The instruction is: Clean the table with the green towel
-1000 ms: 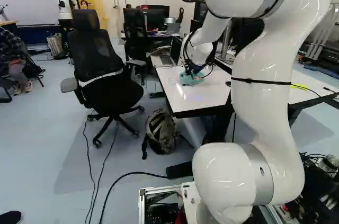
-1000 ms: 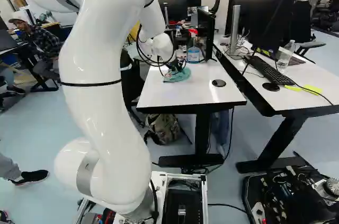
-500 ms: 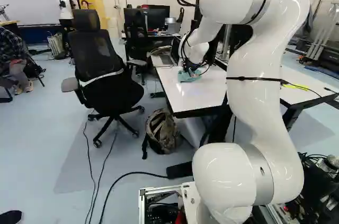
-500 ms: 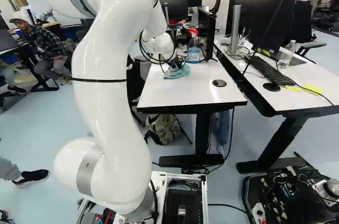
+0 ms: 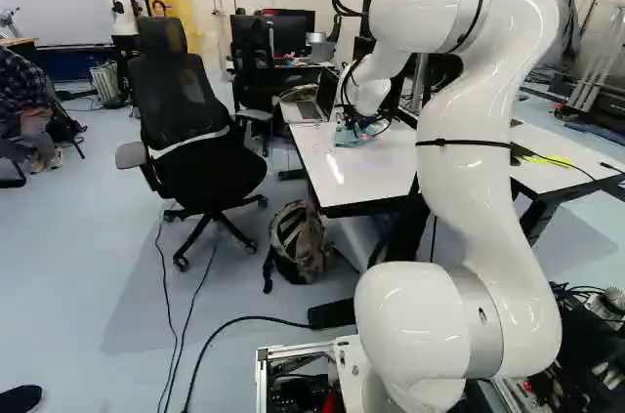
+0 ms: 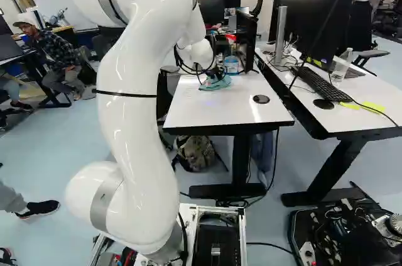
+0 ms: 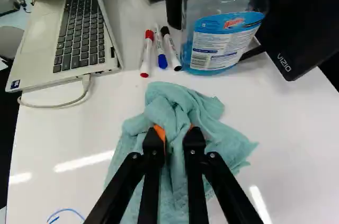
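The gripper (image 6: 215, 75) is low over the far part of the white table (image 6: 229, 112), as the right base view shows. In the wrist view the gripper (image 7: 175, 131) is shut on the teal-green towel (image 7: 183, 102), a bunched fold pinched between its orange pads. Loose towel spreads on the tabletop around and ahead of the fingers; its underside is hidden. A short blue pen stroke (image 7: 65, 211) marks the white surface beside the gripper, on the laptop's side.
Ahead of the towel stand a bottle of blue liquid (image 7: 222, 33) and several markers (image 7: 161, 49). An open laptop (image 7: 79, 33) with a cable lies to one side, a black monitor (image 7: 296, 33) on the other. An office chair (image 5: 186, 120) and backpack (image 5: 301, 242) are left of the table.
The arm has carried the gripper and towel farther across the tabletop, toward the bottle, and rightward in the right base view. The grip holds. The base has shifted very slightly.
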`<state>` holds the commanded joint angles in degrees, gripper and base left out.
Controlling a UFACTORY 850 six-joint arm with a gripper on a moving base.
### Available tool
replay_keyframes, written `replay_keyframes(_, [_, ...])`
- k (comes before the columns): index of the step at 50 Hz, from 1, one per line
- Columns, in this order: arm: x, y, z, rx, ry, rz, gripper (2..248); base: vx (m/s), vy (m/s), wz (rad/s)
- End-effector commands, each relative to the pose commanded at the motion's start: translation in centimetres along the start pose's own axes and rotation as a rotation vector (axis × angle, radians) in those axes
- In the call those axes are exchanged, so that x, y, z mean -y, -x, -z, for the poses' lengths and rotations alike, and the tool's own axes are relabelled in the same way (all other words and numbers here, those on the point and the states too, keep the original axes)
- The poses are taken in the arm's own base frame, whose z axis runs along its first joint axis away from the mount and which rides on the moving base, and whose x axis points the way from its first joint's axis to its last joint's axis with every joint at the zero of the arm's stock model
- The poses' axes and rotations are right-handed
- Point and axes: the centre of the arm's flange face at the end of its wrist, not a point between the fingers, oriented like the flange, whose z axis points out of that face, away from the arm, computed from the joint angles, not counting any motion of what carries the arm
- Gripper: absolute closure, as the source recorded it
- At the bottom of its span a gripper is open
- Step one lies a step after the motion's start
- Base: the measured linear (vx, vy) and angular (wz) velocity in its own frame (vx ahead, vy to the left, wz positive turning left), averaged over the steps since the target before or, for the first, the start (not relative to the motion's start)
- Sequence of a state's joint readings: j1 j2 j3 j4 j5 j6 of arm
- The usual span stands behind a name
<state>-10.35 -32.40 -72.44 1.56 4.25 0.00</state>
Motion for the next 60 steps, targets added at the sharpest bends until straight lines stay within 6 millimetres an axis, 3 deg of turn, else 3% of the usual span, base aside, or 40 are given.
replay_keyframes(23, [-3.5,0.5,0.7,0.006,0.037,-0.038,199,0.000,0.000,0.000])
replay_keyframes(45, [-3.4,3.0,3.6,0.034,0.038,-0.039,199,0.000,0.000,0.000])
replay_keyframes(60, [-2.2,3.1,3.8,0.036,0.025,-0.025,199,0.000,-0.002,-0.011])
